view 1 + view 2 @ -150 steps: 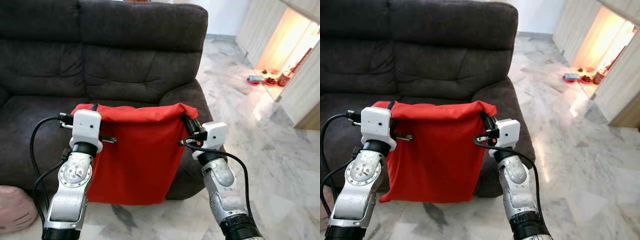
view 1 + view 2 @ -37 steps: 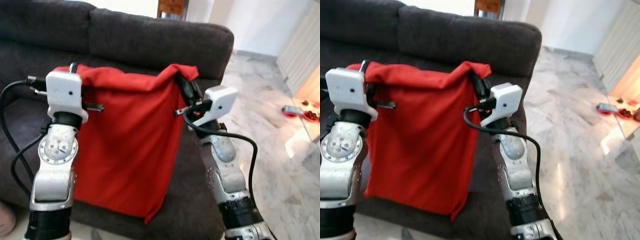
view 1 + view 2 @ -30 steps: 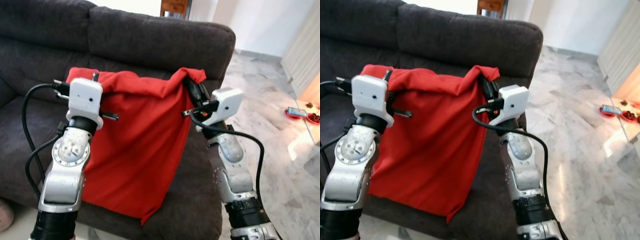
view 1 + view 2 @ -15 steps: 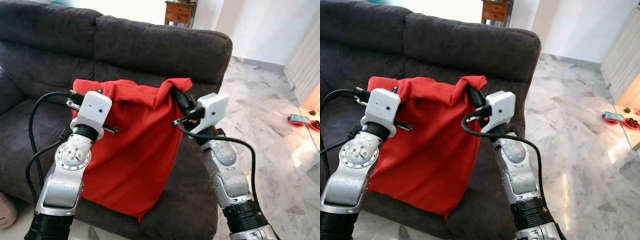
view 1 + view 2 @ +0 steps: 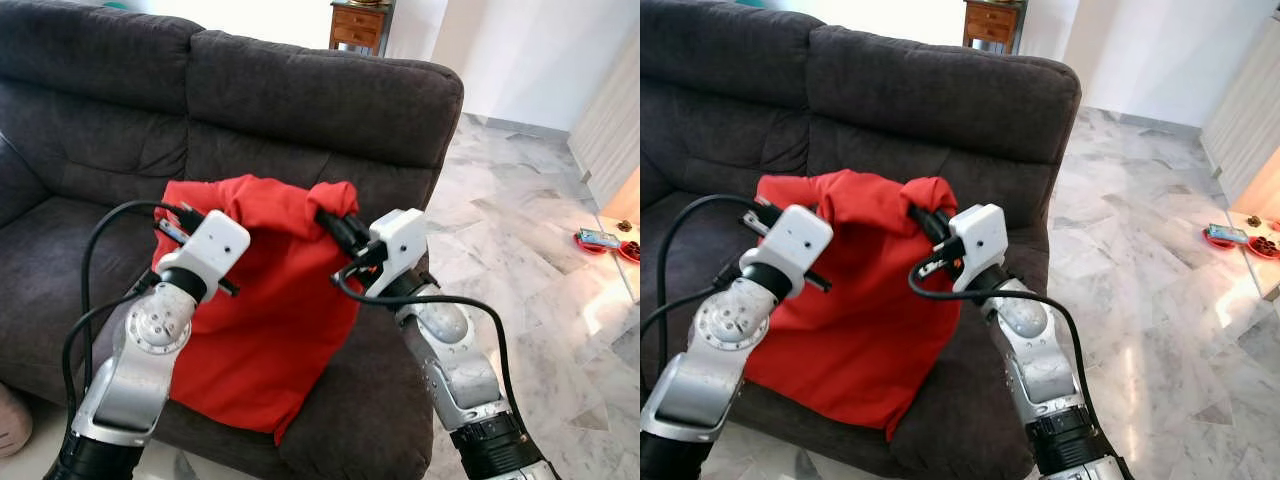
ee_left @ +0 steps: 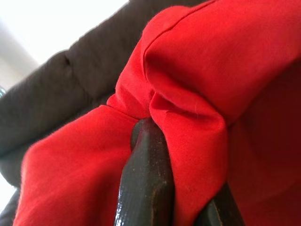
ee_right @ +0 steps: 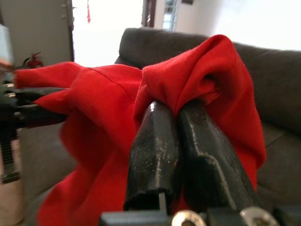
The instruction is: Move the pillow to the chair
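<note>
A limp red pillow (image 5: 262, 300) hangs between my two grippers over the seat of a dark grey sofa (image 5: 300, 100), its lower part resting on the cushion's front. My left gripper (image 5: 178, 218) is shut on the pillow's upper left corner, and the red cloth (image 6: 188, 117) bunches between the black fingers (image 6: 146, 183). My right gripper (image 5: 335, 222) is shut on the upper right corner, with cloth (image 7: 197, 75) pinched between its fingers (image 7: 155, 150). The two grippers stand close together, so the top edge sags into folds.
The sofa's right armrest (image 5: 400, 330) lies under my right arm. Marble floor (image 5: 540, 230) stretches to the right, with small red objects (image 5: 600, 238) at its far edge. A wooden cabinet (image 5: 358, 22) stands behind the sofa. A pink object (image 5: 10, 420) sits low left.
Both grippers have come closer together, so the pillow's top edge has slackened and bunched. Over the longer span the camera has moved up to the sofa.
</note>
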